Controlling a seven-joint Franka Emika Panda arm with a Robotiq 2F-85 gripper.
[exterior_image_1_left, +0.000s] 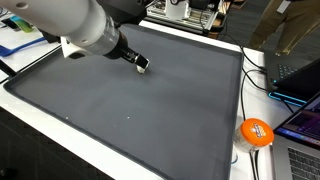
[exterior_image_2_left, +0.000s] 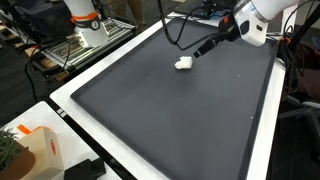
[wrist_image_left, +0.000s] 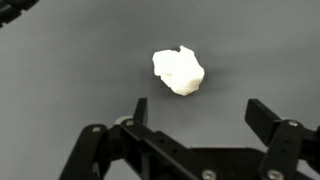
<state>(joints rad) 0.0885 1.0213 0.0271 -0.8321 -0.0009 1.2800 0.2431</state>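
A small white crumpled lump (wrist_image_left: 179, 71) lies on the dark grey mat (wrist_image_left: 60, 90). My gripper (wrist_image_left: 198, 105) hovers above the mat with its jaws wide apart and nothing between them. In the wrist view the lump lies just beyond the fingertips, a little left of centre between them. In an exterior view the gripper (exterior_image_2_left: 199, 53) slants down from the upper right and ends just beside the lump (exterior_image_2_left: 184, 64) without touching it. In an exterior view the gripper (exterior_image_1_left: 141, 63) hangs over the far middle of the mat (exterior_image_1_left: 130, 110), and the lump is visible just under its tip.
A dark grey raised border (exterior_image_2_left: 62, 100) frames the mat. A jar with an orange lid and cables lie off the mat's edge near a laptop (exterior_image_1_left: 300, 75). A cardboard box (exterior_image_2_left: 35, 150) stands at one corner. Another robot base (exterior_image_2_left: 85, 22) is behind.
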